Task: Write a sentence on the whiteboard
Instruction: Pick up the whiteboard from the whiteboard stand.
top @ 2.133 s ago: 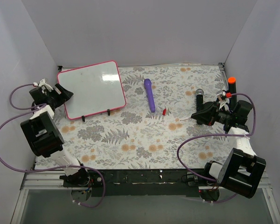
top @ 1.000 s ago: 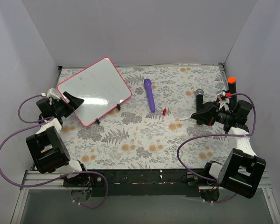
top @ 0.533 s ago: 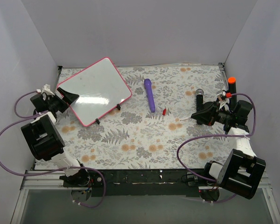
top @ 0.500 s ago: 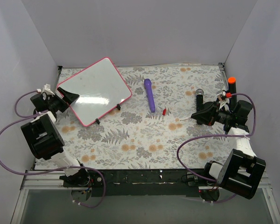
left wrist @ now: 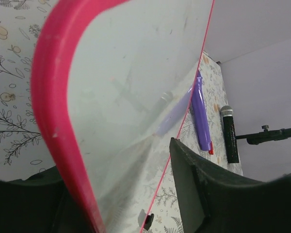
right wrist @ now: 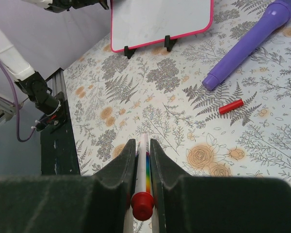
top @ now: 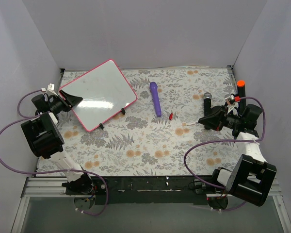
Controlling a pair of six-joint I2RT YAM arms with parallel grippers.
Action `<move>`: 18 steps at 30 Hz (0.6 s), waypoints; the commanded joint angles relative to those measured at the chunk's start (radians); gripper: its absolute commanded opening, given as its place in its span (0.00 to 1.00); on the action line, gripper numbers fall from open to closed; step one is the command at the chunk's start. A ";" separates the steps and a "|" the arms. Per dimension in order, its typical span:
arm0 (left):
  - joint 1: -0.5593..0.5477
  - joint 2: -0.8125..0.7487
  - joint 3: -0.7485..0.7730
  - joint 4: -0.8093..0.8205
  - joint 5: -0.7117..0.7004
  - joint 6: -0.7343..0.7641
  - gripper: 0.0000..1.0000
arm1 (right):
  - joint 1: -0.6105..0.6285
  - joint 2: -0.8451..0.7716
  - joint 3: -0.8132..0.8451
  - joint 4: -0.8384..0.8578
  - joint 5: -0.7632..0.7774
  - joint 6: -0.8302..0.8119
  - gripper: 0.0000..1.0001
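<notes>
My left claw (top: 66,101) is closing on the near-left edge of the whiteboard (top: 99,94), one finger on its white face and one behind. The pink frame runs between them in the left wrist view. I am about to grip it there, I judge, to steady and angle the board so the other arm can reach its face. The board sits at the far left of the flowered table (top: 136,145), and its face is blank apart from faint smudges. My right claw (right wrist: 142,145) is pinched on a slim white marker (right wrist: 144,162), tip pointing out over the table toward the board but well short of it. The red cap (top: 170,116) lies just beside the purple stick (top: 155,98), so the pen looks ready to write. Two seconds ago the board lay almost square to the back wall. Now it is turned so one corner points to the wall and another lies nearer the stick. My right arm has not shifted.
</notes>
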 commanded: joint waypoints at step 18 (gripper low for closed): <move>-0.001 -0.138 -0.032 0.283 0.088 -0.235 0.00 | 0.006 0.003 0.038 0.008 -0.074 -0.018 0.01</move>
